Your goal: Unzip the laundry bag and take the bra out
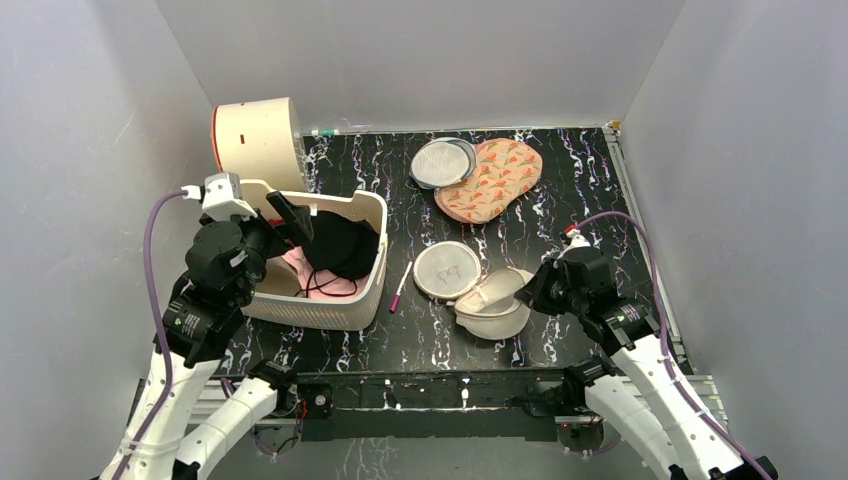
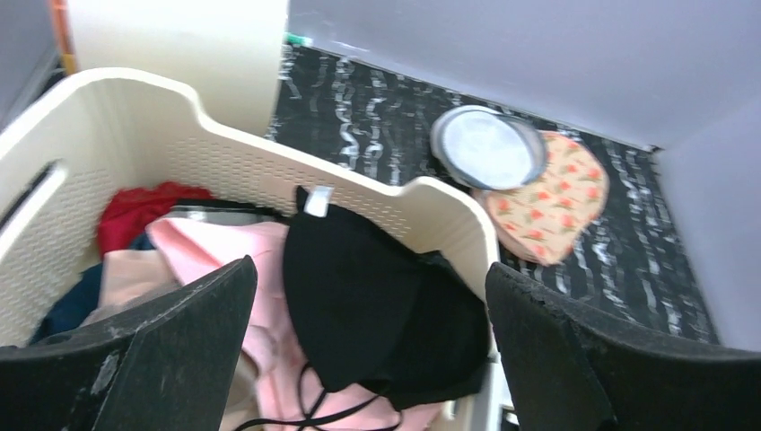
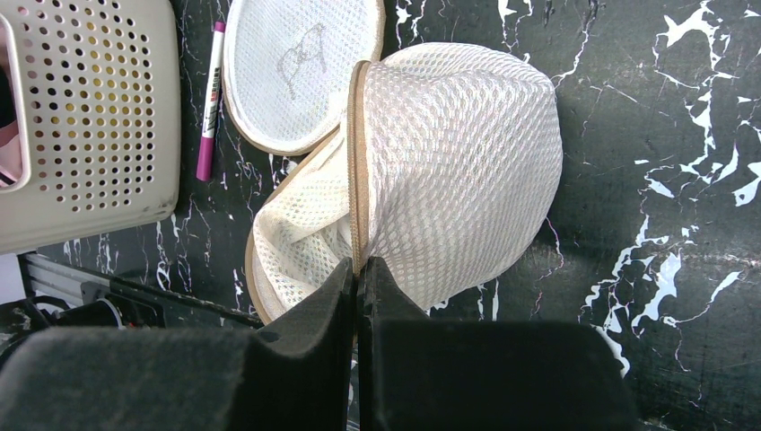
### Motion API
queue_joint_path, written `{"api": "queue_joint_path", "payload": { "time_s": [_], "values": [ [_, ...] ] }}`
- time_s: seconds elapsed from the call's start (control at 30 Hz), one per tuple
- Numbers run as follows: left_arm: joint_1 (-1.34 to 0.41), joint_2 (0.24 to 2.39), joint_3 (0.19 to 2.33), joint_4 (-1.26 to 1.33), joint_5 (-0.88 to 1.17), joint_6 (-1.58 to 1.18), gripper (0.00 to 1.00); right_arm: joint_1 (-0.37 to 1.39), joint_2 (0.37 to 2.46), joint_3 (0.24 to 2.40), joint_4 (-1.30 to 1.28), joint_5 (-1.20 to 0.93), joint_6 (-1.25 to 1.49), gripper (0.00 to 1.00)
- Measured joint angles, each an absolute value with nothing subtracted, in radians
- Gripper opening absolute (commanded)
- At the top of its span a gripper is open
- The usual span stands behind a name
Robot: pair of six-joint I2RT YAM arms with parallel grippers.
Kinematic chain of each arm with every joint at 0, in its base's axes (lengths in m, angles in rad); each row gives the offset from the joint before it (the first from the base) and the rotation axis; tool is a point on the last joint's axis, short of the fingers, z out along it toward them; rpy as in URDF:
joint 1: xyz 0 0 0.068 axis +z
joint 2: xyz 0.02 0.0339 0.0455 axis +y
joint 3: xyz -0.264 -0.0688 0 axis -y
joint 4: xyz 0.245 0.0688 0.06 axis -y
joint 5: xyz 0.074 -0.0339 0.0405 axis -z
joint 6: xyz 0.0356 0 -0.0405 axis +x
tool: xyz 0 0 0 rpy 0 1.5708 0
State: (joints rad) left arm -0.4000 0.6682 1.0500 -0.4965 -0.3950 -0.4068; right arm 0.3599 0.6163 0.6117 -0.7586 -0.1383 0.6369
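- Beige mesh laundry bag (image 3: 449, 162) lies on the black marbled table (image 1: 560, 200), hinged wide apart; its flat face with the small bra drawing rests just beside a purple marker (image 3: 211, 99).
- Right gripper (image 3: 359, 269) has its fingers pressed together on the bag's tan zipper rim (image 3: 359, 135), pinching it.
- Left gripper (image 2: 368, 269) hangs over the cream perforated basket (image 2: 269, 171), fingers spread wide, gripping nothing.
- Pink bra (image 2: 233, 251) sits inside the basket, partly under a black bra (image 2: 377, 305); only folds of its fabric show.
- Grey round pouch (image 1: 443, 162) and orange-patterned pouch (image 1: 495, 180) touch each other at the table's far side.
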Motion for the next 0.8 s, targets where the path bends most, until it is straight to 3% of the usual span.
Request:
{"api": "queue_joint_path", "payload": {
  "time_s": [0.57, 0.8],
  "values": [
    [-0.413, 0.977, 0.989, -0.175, 0.264, -0.649, 0.96, 0.36, 0.604, 0.611, -0.757, -0.142, 0.637, 0.0],
    [-0.697, 1.041, 0.933, -0.084, 0.246, -0.68, 0.96, 0.36, 0.603, 0.611, -0.757, -0.141, 0.638, 0.0]
  ]
}}
